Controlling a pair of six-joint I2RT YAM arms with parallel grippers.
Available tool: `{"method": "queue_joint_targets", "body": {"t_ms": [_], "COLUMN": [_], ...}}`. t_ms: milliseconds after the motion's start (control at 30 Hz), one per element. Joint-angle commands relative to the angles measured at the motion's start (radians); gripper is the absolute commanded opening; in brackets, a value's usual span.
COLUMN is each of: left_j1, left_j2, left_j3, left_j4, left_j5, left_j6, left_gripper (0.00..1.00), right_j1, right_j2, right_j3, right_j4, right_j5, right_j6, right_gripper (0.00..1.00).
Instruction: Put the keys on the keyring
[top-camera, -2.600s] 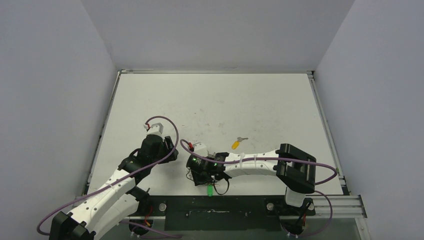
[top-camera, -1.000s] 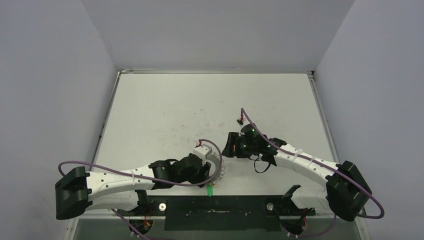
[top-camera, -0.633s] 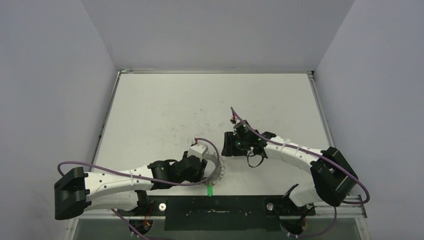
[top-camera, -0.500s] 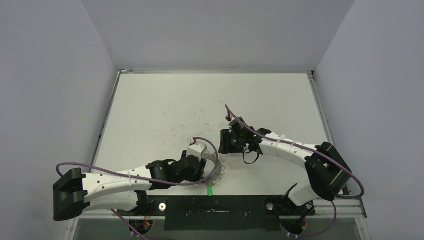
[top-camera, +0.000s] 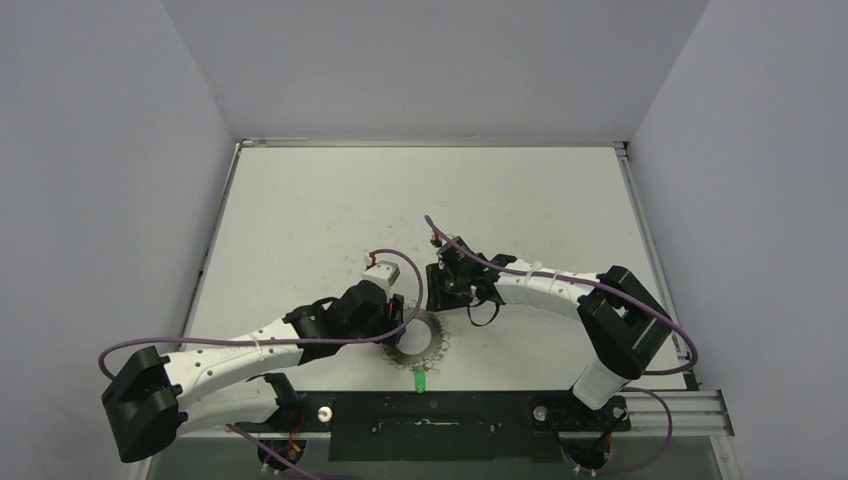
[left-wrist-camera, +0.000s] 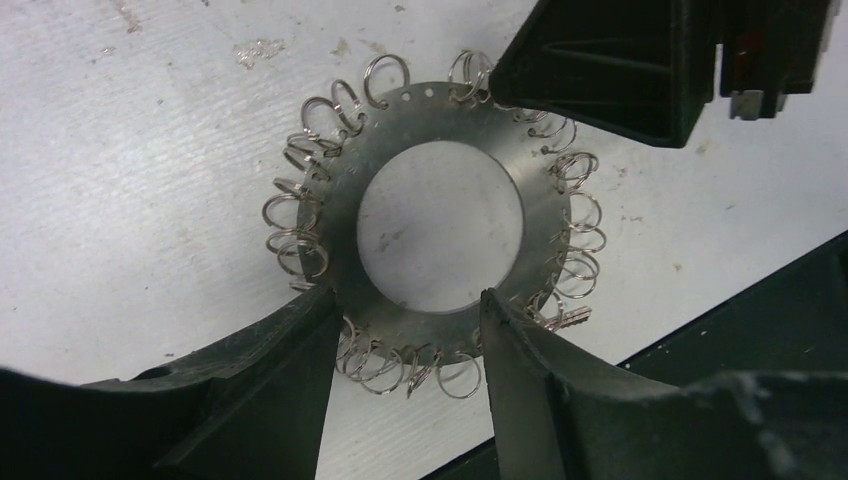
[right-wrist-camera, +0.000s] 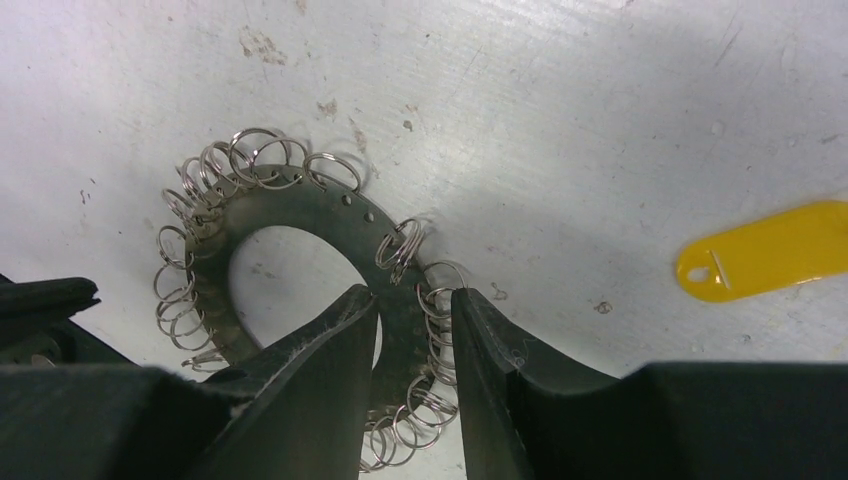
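Keyring (left-wrist-camera: 430, 112) rim beneath half-open left tool (left-wrist-camera: 408, 300) and narrower right tool (right-wrist-camera: 412, 300), grip unclear

A white table (top-camera: 300, 220) fills the middle of the top view, its surface scuffed with faint dark marks (top-camera: 400, 225), which also show at the upper left of both wrist views (left-wrist-camera: 255, 48) (right-wrist-camera: 262, 44). Pale grey walls (top-camera: 100, 150) enclose it on three sides. Along the bottom edge runs a black plate (top-camera: 430, 412), with an aluminium rail (top-camera: 670, 405) at lower right.
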Motion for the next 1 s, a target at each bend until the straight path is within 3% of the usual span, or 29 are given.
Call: {"method": "queue_joint_targets", "body": {"t_ms": [0, 533, 967], "left_j1": [0.026, 0.015, 0.003], "left_j2": [0.026, 0.42, 0.566], "left_j3": [0.044, 0.2, 0.293], "left_j4": [0.13, 0.43, 0.354], "left_j5": [0.096, 0.16, 0.074], "left_j6": [0.024, 0.059, 0.052], "left_gripper": [0.5, 0.41, 0.4], "right_j1": [-0.033, -0.232, -0.308], "right_j2": [-0.044, -0.196, -0.222], "right_j3": [0.009, -0.123, -0.157], "right_j4": [0.068, 0.083, 0.078], "right_j5": [-0.016, -0.114, -0.161], "right_j6": [0.009, 0.006, -0.019], "right_gripper": [0.34, 0.36, 0.36]}}
